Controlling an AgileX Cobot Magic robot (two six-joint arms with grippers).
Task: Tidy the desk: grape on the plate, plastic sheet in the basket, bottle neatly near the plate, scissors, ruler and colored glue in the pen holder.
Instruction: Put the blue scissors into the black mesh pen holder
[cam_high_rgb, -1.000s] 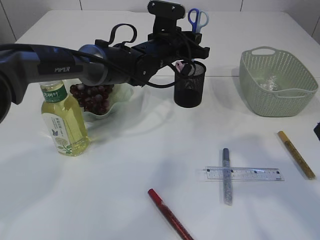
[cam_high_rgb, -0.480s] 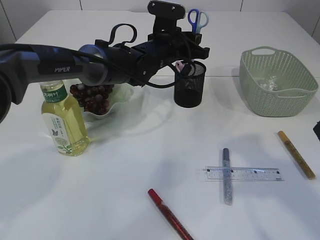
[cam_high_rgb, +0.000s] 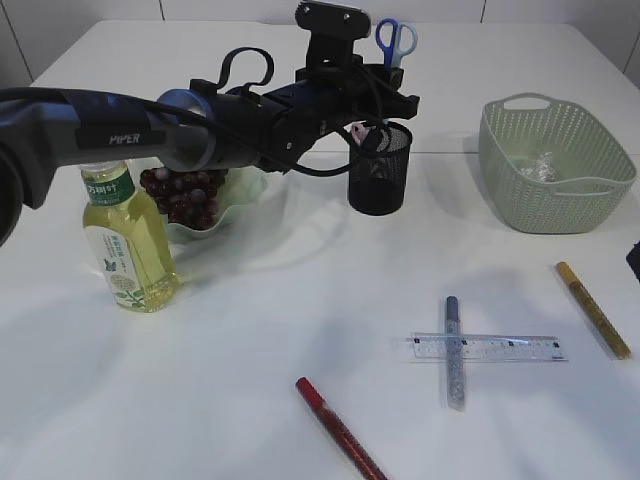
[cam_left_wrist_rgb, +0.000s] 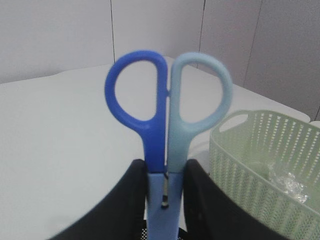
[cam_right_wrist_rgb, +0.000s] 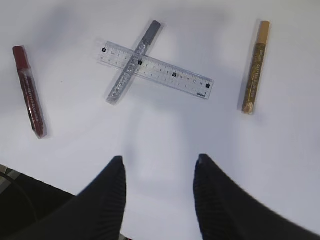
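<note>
My left gripper (cam_high_rgb: 386, 92) is shut on the blue scissors (cam_high_rgb: 397, 40), held handles-up over the black mesh pen holder (cam_high_rgb: 380, 172). In the left wrist view the scissors (cam_left_wrist_rgb: 167, 100) stand upright between the two black fingers of that gripper (cam_left_wrist_rgb: 165, 167). The clear ruler (cam_right_wrist_rgb: 155, 69) lies under a silver glue pen (cam_right_wrist_rgb: 133, 62), with a red glue pen (cam_right_wrist_rgb: 29, 90) and a gold glue pen (cam_right_wrist_rgb: 256, 65) beside them. My right gripper (cam_right_wrist_rgb: 159, 162) hangs open above bare table. The grapes (cam_high_rgb: 185, 195) sit in the plate (cam_high_rgb: 240, 205), and the bottle (cam_high_rgb: 125, 240) stands next to it.
The green basket (cam_high_rgb: 555, 165) stands at the back right with the crumpled plastic sheet (cam_high_rgb: 540, 165) inside. On the table in front lie the ruler (cam_high_rgb: 510, 348), the silver pen (cam_high_rgb: 454, 375), the red pen (cam_high_rgb: 340, 430) and the gold pen (cam_high_rgb: 593, 308).
</note>
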